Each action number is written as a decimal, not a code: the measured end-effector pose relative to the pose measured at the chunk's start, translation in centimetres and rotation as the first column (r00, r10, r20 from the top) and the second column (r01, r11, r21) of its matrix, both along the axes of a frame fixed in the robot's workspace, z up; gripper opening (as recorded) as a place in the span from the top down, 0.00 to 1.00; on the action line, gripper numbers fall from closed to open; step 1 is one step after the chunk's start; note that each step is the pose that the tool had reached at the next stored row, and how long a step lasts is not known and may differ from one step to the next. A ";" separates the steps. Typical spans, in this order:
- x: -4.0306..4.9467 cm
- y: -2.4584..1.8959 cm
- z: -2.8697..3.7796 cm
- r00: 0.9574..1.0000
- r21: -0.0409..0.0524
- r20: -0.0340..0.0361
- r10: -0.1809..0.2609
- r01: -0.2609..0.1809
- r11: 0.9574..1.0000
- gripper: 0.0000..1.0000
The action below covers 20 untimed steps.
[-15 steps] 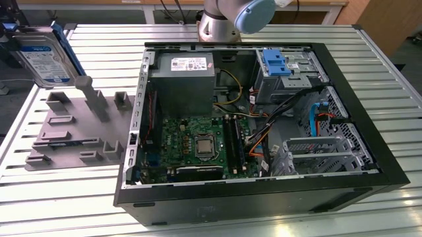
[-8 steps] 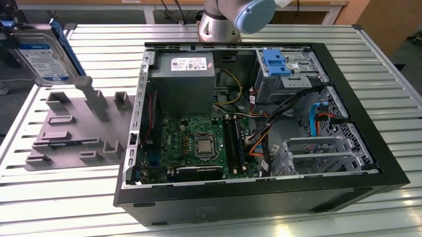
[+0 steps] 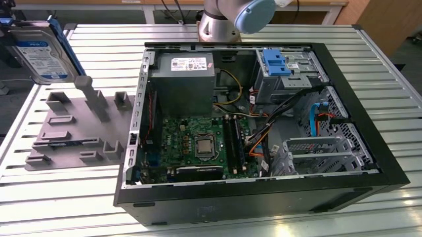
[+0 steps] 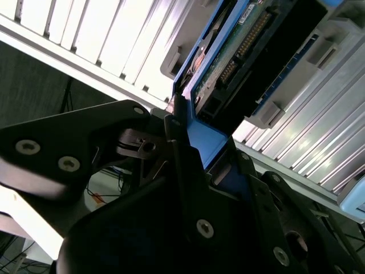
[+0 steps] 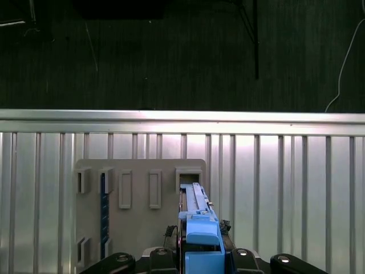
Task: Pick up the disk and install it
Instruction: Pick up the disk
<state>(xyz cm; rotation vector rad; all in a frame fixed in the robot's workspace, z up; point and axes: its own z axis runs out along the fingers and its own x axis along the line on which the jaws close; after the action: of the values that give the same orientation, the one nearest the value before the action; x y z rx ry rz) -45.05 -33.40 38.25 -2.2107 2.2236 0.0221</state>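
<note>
The gripper (image 4: 191,142) is clamped on the disk (image 3: 41,54) at its blue-railed edge, holding it upright over the grey fixture (image 3: 72,133) (probably to clear the slots), well apart from the open computer case (image 3: 264,205)

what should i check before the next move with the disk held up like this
1. Grip: the gripper is shut on the disk, clamped on its blue side rail. Ok.
2. Disk free of the grey holder: it hangs above the holder, apart from it. Ok.
3. Computer case open on top: side panel off, inside exposed. Ok.
4. Metal drive cage free to take the disk: cables lie close beside it. Cannot tell.
5. Disk square in the grip: cannot tell.
6. Disk over the case: it is off to the exterior view's left. Not ok.
</note>
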 end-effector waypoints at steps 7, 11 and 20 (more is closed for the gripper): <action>0.00 0.00 0.44 1.000 0.000 0.000 0.000 0.000 1.000 0.64; 0.00 0.00 0.66 1.000 0.000 0.000 0.000 0.000 1.000 0.64; 0.00 0.00 1.09 1.000 0.000 0.000 0.000 0.000 1.000 0.64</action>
<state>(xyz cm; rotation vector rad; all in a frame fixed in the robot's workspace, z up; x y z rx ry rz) -45.05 -33.40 39.34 -2.2107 2.2236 0.0221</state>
